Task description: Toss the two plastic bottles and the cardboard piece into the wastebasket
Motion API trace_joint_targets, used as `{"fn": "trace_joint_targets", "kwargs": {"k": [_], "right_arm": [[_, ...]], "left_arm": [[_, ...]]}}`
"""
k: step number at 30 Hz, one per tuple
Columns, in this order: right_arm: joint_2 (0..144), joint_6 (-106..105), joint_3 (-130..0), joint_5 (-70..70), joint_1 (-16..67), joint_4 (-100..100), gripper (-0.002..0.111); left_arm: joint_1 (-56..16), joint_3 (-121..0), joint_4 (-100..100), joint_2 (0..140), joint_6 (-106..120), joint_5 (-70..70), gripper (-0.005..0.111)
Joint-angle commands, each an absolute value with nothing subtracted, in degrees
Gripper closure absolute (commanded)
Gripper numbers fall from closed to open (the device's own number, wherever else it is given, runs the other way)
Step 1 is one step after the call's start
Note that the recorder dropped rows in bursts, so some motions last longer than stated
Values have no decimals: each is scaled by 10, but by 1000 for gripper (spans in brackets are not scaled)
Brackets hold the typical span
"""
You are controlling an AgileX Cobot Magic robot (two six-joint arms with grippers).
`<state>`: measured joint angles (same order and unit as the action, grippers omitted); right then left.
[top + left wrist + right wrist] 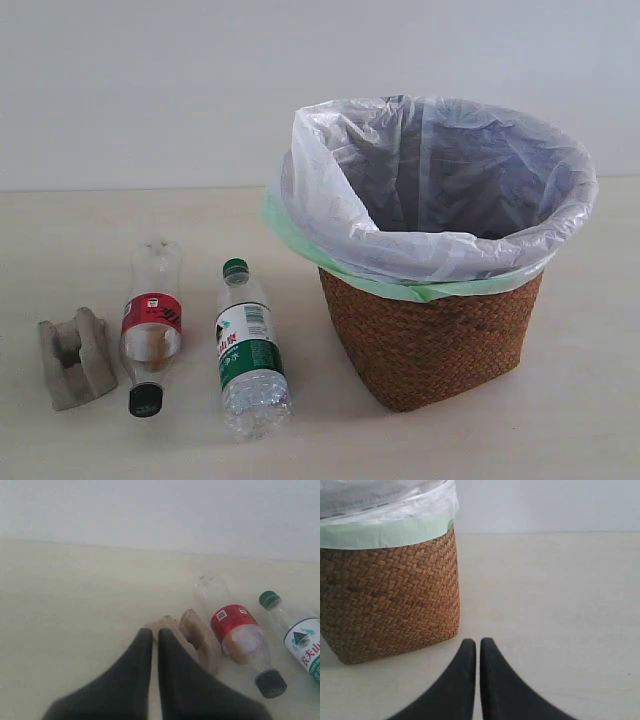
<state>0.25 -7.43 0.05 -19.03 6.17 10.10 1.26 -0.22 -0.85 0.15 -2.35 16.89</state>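
Observation:
The grey-beige cardboard piece [76, 357] lies at the left of the table. Beside it lies the red-labelled bottle [151, 325], black cap toward the front. The green-labelled bottle [248, 352] lies to its right, green cap pointing away. The wicker wastebasket [430, 330], lined with white and green bags, stands at the right. Neither gripper shows in the exterior view. In the left wrist view my left gripper [155, 632] is shut and empty, just short of the cardboard piece [197, 637], with the red-labelled bottle [235, 630] and green-labelled bottle [300, 637] beyond. My right gripper [477, 642] is shut and empty beside the wastebasket [390, 600].
A pale beige table [560, 430] carries everything, and a plain white wall [150, 90] stands behind it. The basket's bag rim [440, 250] flares wider than the wicker body.

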Motion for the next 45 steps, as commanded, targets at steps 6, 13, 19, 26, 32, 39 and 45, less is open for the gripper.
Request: {"fn": "trace_joint_targets", "kwargs": {"k": [6, 13, 19, 26, 32, 39, 45], "right_arm": [[0, -77, 0, -187, 59, 98, 108], [0, -77, 0, -187, 59, 98, 108], [0, -77, 0, -187, 59, 98, 108], [0, -77, 0, -187, 59, 98, 108], [0, -77, 0, -187, 59, 98, 108], [0, -77, 0, -187, 59, 98, 108], [0, -77, 0, -187, 59, 98, 108]], "left_arm": [[14, 0, -6, 0, -21, 169, 103], [14, 0, -25, 0, -37, 178, 103], [14, 0, -234, 0, -143, 183, 103], [14, 0, -370, 0, -142, 181, 103], [14, 0, -376, 0, -121, 175, 103], [14, 0, -401, 0, -121, 157, 103], [14, 0, -423, 0, -120, 52, 103]]}}
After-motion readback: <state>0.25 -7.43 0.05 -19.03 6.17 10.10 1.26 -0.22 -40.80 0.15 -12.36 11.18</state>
